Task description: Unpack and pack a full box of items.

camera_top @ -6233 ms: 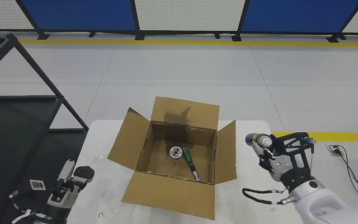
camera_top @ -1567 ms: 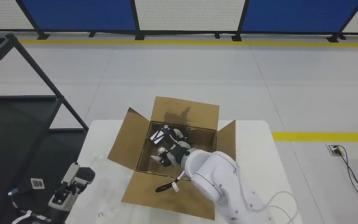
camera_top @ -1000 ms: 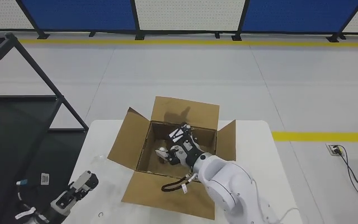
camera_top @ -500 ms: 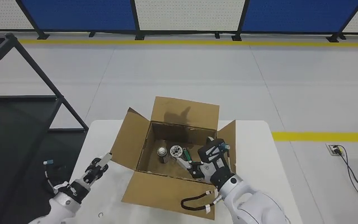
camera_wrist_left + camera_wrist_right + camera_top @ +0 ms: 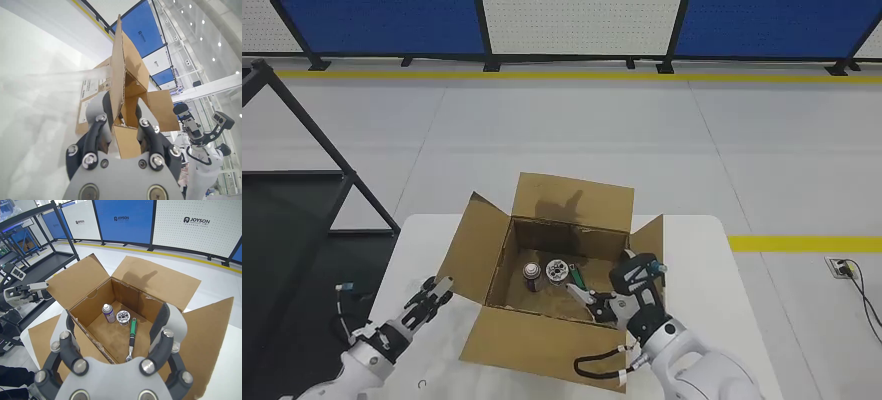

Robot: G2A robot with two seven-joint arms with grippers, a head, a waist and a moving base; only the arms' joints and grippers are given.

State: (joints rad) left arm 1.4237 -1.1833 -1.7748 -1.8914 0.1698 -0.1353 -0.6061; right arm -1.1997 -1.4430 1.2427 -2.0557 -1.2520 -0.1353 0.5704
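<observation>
The box (image 5: 573,202) sits mid-table (image 5: 702,262), all four flaps folded outward. On its floor, a spray can (image 5: 108,313) stands upright toward the left wall. A round part (image 5: 123,317) sits just right of the can. A ratchet (image 5: 132,332) lies right of that, running toward the near wall. The right gripper (image 5: 587,300) hangs over the box's near right corner, jaws apart. The left gripper (image 5: 434,295) is at the left flap's outer edge, partly open. A rack (image 5: 302,150) stands off the table's left.

The white table (image 5: 697,258) bears an open cardboard box (image 5: 542,345) and, seemingly, a small ring (image 5: 422,383).
</observation>
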